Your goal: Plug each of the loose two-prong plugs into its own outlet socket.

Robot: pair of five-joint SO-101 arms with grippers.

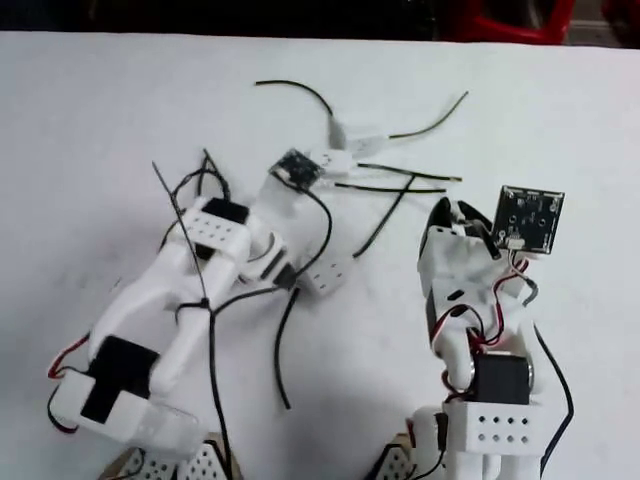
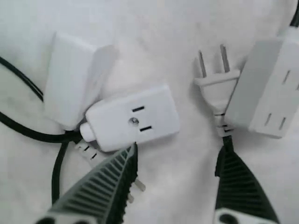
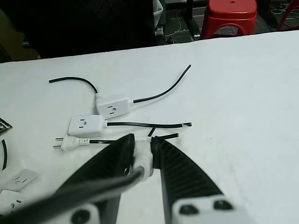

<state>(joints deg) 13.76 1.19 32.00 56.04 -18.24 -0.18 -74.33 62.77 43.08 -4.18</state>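
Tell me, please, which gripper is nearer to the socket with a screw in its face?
Left. The left gripper hangs just above the socket, jaws open; the right gripper, shut on a plug, sits farther off.

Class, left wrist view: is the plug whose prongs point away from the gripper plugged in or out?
Out: both prongs of the plug stand bare, inserted in nothing.
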